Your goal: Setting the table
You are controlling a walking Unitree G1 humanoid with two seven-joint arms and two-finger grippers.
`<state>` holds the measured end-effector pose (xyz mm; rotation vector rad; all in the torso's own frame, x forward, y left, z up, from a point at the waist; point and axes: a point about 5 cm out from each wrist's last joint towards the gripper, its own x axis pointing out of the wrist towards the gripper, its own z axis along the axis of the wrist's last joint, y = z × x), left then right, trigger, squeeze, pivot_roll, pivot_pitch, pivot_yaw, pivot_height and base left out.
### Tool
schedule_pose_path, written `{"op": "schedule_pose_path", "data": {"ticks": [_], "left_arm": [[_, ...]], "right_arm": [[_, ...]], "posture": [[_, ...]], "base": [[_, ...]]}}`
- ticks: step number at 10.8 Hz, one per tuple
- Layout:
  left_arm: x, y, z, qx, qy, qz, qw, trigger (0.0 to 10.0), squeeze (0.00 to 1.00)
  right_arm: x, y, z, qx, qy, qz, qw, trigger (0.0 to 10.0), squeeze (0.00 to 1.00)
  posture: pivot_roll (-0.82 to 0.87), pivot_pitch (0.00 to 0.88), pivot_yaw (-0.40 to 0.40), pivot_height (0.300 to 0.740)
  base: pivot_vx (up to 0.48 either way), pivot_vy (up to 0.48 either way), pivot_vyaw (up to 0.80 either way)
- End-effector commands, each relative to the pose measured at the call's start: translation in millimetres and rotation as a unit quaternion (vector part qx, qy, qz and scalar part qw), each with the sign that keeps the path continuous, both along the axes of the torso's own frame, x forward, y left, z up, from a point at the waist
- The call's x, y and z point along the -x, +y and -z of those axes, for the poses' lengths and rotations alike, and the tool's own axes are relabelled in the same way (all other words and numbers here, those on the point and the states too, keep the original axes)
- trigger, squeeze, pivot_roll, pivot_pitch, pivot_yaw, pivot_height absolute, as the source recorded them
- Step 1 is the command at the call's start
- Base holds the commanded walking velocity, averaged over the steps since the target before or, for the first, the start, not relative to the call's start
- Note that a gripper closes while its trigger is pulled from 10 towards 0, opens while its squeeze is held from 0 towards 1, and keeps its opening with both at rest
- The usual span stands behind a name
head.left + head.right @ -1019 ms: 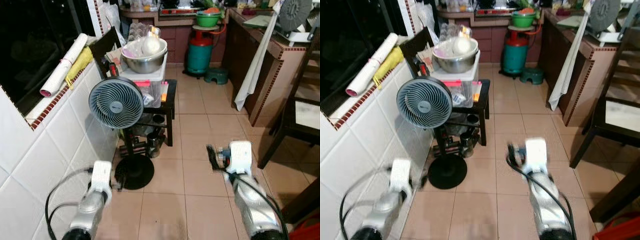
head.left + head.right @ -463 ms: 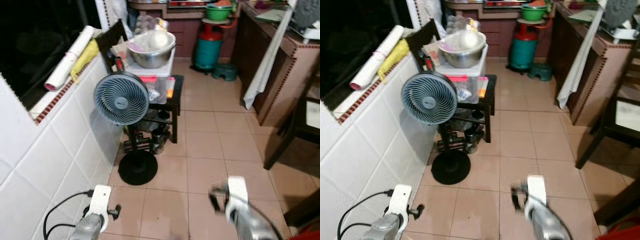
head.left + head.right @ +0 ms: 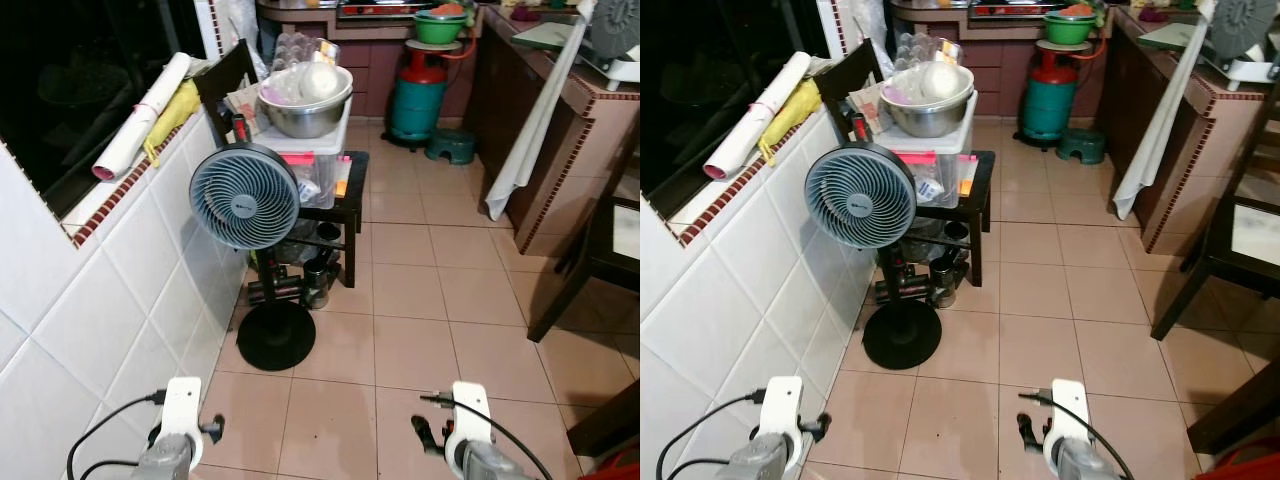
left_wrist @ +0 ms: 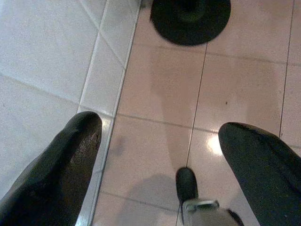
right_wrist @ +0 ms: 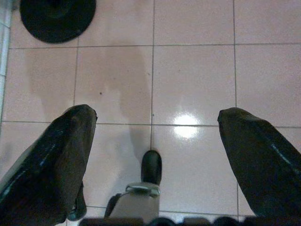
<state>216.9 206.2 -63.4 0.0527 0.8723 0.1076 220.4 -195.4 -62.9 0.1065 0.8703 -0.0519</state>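
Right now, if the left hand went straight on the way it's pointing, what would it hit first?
Probably the bare floor, beside the wall. The left hand is open and points down at the tiles; the fan base lies farther on.

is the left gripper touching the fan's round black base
Apart. In the left wrist view, bare floor tiles lie between the open left gripper and the fan's black base; the left eye view shows the same gap.

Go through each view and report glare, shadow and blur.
Left eye view: sharp, evenly lit; the window is black. Right eye view: the same. Left wrist view: glare spot on the floor tile, soft shadow below the fan base, fingers out of focus. Right wrist view: bright glare spot, fingers blurred.
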Motion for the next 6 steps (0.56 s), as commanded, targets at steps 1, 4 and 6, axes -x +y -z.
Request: {"op": "schedule_pose_path", "data": {"ticks": [1,4,6], "left_arm": [[4.1,2.8,2.2,-0.003,0.012,0.001,1.000,10.0,0.00],[5.2,0.4,3.4,-0.002,0.016,0.002,1.000,10.0,0.00],[5.9,-1.0,4.2,-0.002,0.019,0.003,1.000,10.0,0.00]], "right_arm": [[2.0,-1.4,1.3,-0.002,0.007,0.013,1.000,10.0,0.00],[3.5,-2.2,2.2,0.002,0.011,0.011,1.000,10.0,0.00],[2.4,-2.0,1.7,0.000,0.011,0.012,1.000,10.0,0.00]], "posture": [[-0.04,0.000,0.035,0.740],[-0.05,0.000,0.027,0.740],[-0.05,0.000,0.029,0.740]], "base": [[0.000,0.000,0.00],[0.000,0.000,0.00],[0.000,0.000,0.00]]}}
